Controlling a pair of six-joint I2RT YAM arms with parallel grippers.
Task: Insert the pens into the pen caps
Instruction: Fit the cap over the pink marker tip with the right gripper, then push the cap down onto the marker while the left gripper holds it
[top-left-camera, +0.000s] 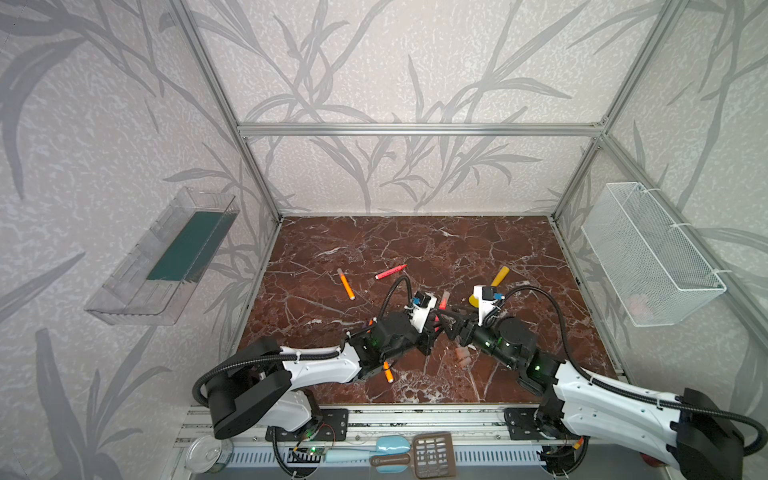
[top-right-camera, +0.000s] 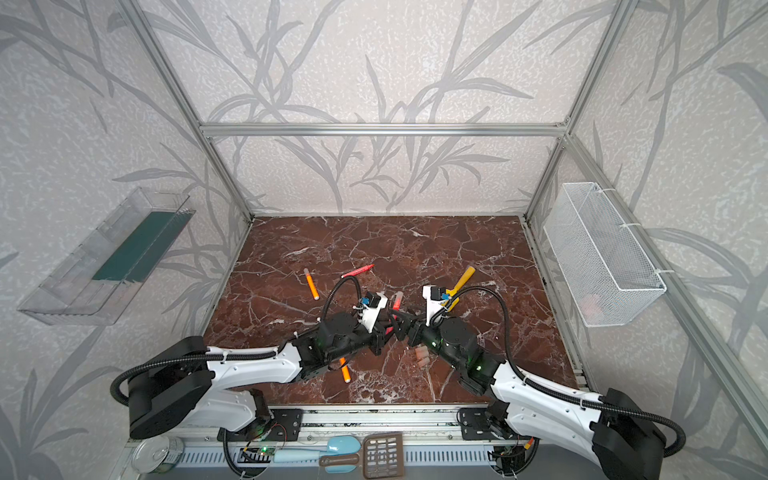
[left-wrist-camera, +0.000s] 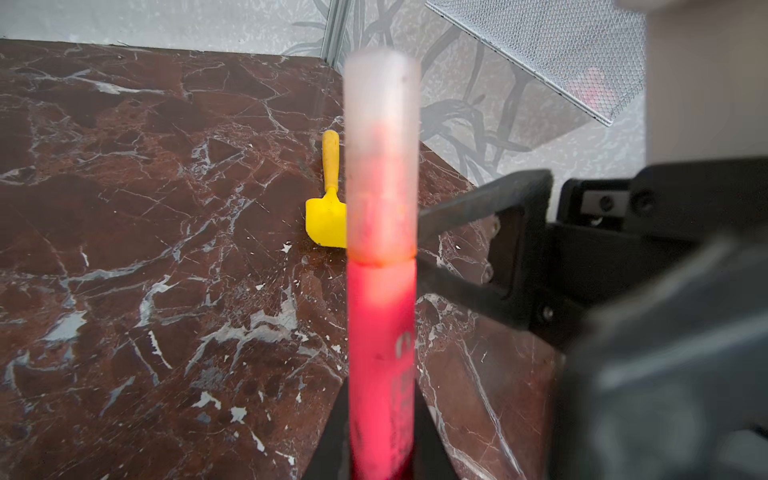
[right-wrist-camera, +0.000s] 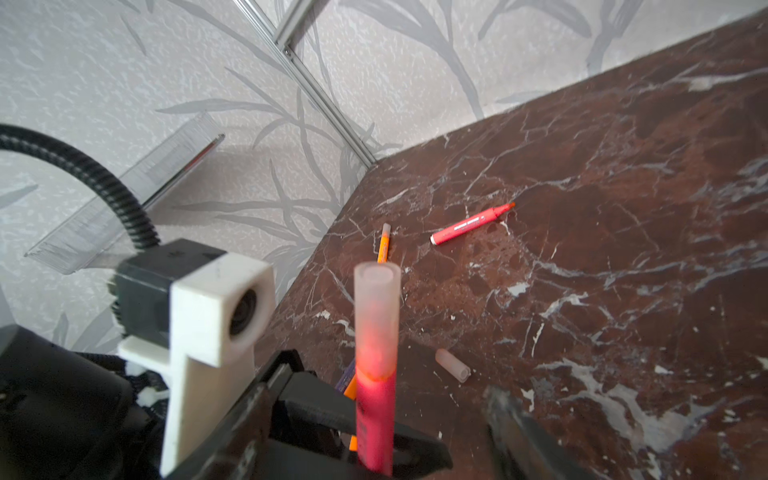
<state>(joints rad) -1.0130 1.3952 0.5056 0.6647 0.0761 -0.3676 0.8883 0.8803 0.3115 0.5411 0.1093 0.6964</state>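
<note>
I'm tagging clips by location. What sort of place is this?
Probably a robot test cell, not a home: a silver aluminium-profile frame and leaf-patterned wallpaper panels enclose a red-brown marble-look tabletop, with two white-and-black robot arms mounted at its front.

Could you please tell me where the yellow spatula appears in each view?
In a top view: yellow spatula, right of centre.
In a top view: same spot.
Left wrist: partly hidden behind the capped pink pen.
Right wrist: not in it.
Shared landmark: that pen, in every view.
</note>
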